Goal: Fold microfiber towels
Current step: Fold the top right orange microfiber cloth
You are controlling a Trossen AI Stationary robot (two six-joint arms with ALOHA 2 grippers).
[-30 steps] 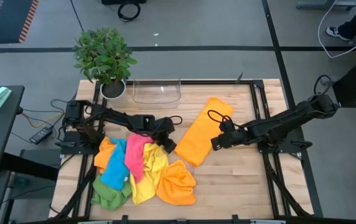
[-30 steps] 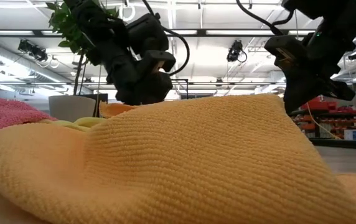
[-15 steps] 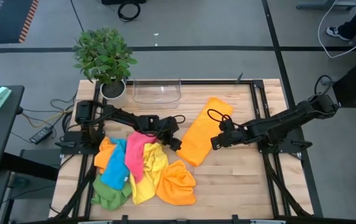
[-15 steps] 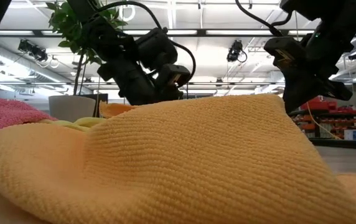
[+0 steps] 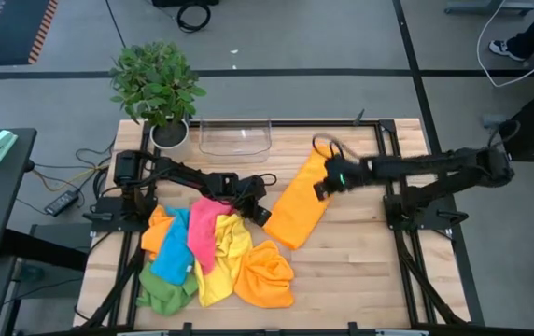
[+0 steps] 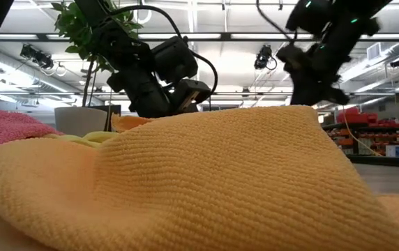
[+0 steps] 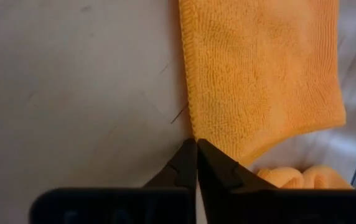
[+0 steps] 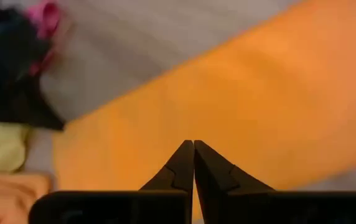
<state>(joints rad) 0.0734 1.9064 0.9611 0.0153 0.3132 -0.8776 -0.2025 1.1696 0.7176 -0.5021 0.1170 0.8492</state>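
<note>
An orange towel (image 5: 295,217), folded into a long strip, lies flat on the wooden table (image 5: 360,266). My left gripper (image 5: 263,217) is shut at its left long edge, close to the near corner. My right gripper (image 5: 321,189) hangs shut above the strip's far half (image 8: 228,106), with nothing between its fingers (image 8: 193,144). At the near left lies a loose pile of towels: pink (image 5: 203,229), blue (image 5: 174,250), yellow (image 5: 220,266), green (image 5: 160,294) and a crumpled orange one (image 5: 267,275). My left gripper (image 7: 196,142) has its fingertips closed on the orange towel's left long edge (image 7: 189,121), just before the near corner. The fingers slant down from the table's left and lie across that edge. How many layers are caught is hidden by the tips. The towel lies flat on the table.
A clear plastic tray (image 5: 235,137) stands at the far edge, beside a potted plant (image 5: 158,89) at the far left corner. In the low view a towel (image 6: 206,181) fills the foreground. Bare wood lies to the right of the strip and along the near right.
My left gripper has moved toward the table's right, up to the orange towel's left edge, and its fingers have closed there. My right gripper has risen and swung from the strip's right edge toward the far edge, over its far half.
</note>
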